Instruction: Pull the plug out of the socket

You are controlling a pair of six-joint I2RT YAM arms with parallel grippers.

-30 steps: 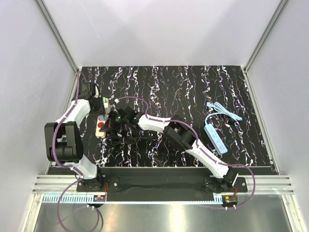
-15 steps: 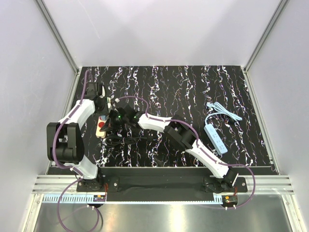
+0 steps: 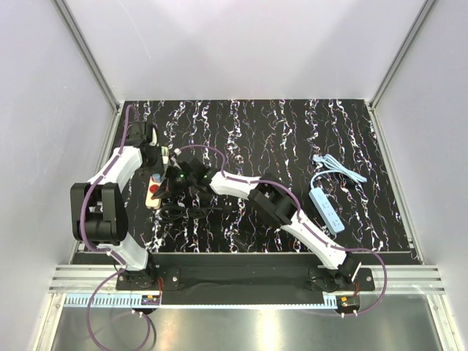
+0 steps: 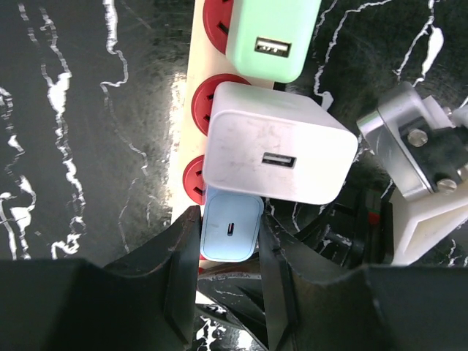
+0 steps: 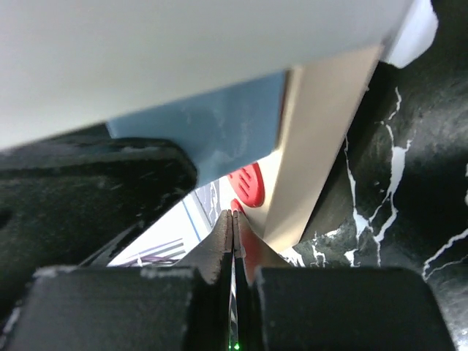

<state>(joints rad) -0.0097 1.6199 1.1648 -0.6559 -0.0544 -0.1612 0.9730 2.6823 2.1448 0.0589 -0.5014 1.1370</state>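
The socket, a beige strip (image 4: 191, 95) with red spots, lies at the table's left (image 3: 153, 191). The white cube plug (image 4: 278, 150) sits in its middle socket, between a green plug (image 4: 270, 36) and a small light blue plug (image 4: 232, 228). My left gripper (image 4: 229, 218) is above the strip (image 3: 156, 164), its fingers closed against both sides of the light blue plug, right beside the white plug. My right gripper (image 5: 232, 213) is shut and empty, its tip at the strip's beige side (image 5: 322, 139) near a red spot; in the top view it is at the strip's right (image 3: 167, 185).
A light blue power strip (image 3: 326, 210) with a blue cord (image 3: 338, 170) lies at the right. The beige strip's black cord (image 3: 179, 212) coils just in front of it. The right arm's metal wrist part (image 4: 417, 153) is close beside the white plug. Frame posts edge the table.
My left arm shifted slightly over the beige strip and kept its fingers round the light blue plug. The right arm has stayed at the strip.
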